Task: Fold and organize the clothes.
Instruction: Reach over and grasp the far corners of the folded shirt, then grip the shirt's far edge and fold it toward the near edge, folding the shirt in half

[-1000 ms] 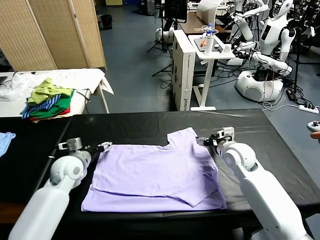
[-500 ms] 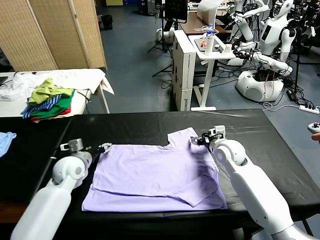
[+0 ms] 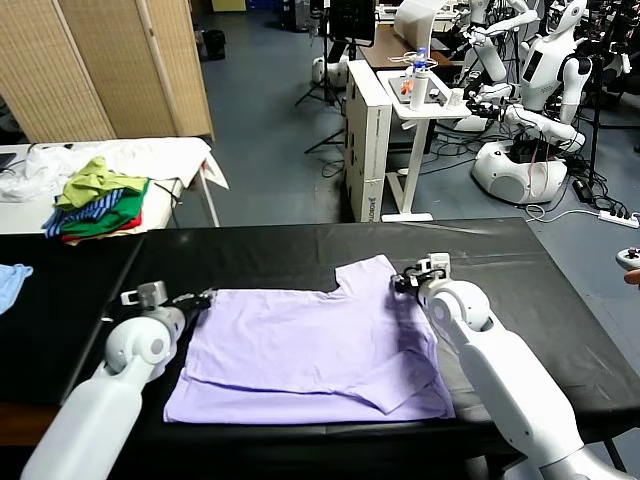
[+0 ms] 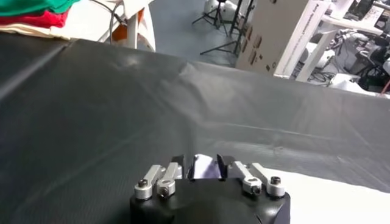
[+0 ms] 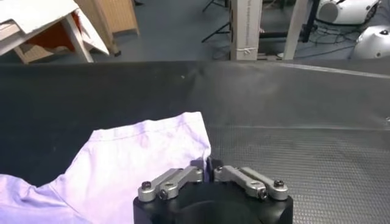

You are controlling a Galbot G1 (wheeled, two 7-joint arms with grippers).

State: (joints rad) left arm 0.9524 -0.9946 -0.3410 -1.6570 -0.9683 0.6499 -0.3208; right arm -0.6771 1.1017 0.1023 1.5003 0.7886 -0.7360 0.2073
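The clothes [image 3: 310,340], a light lavender T-shirt, lie partly folded on the black table [image 3: 270,255]. My left gripper [image 3: 207,296] sits at the shirt's far left corner. In the left wrist view a small fold of lavender fabric fills the gap of the left gripper [image 4: 201,163], which is closing on it, and more of the shirt [image 4: 341,198] shows to one side. My right gripper [image 3: 403,281] is at the far right edge by the sleeve. In the right wrist view the right gripper [image 5: 208,163] is shut, pinching the edge of the shirt [image 5: 140,164].
A multicoloured clothes pile [image 3: 95,205] lies on a white table at the back left. A small light blue cloth [image 3: 10,280] is at the left edge. A white stand [image 3: 420,95] and other robots [image 3: 540,80] stand beyond the table.
The right gripper has closed from open, and the left is still closing. The right gripper moved down slightly at the shirt's sleeve edge. The left gripper stayed at the far left corner.
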